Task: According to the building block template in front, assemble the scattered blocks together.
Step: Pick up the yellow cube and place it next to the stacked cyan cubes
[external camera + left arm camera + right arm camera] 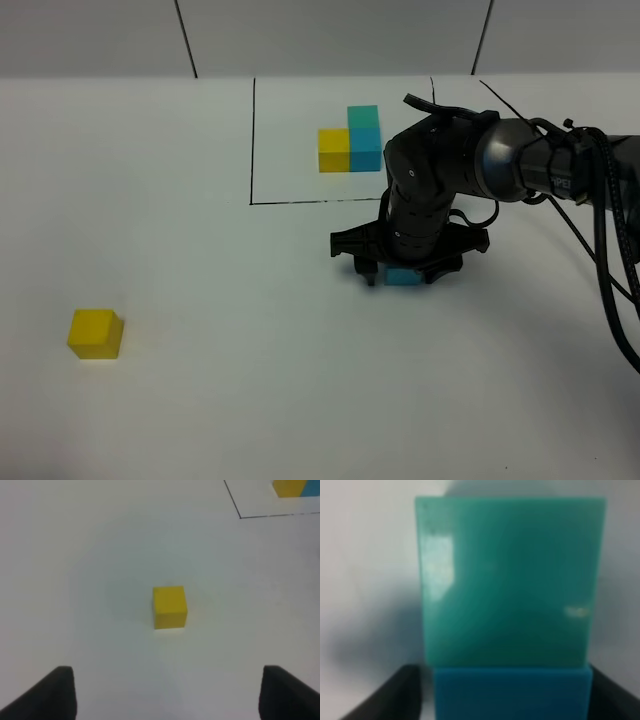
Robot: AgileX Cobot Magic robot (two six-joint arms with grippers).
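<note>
Left wrist view: yellow block [170, 607] lies dead ahead of my left end effector [167, 672], fingers spread, toward the tabletop's front left corner. My right end effector [400, 268] straddles the blue block [512, 695], with the teal-green block [510, 580] touching it; I cannot tell whether it grips. Judged: left arm is nearer the yellow block.

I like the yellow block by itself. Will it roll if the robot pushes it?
Probably not: the yellow block has flat faces resting on the table, so it should slide. Its crisp edges suggest it is stiff.
</note>
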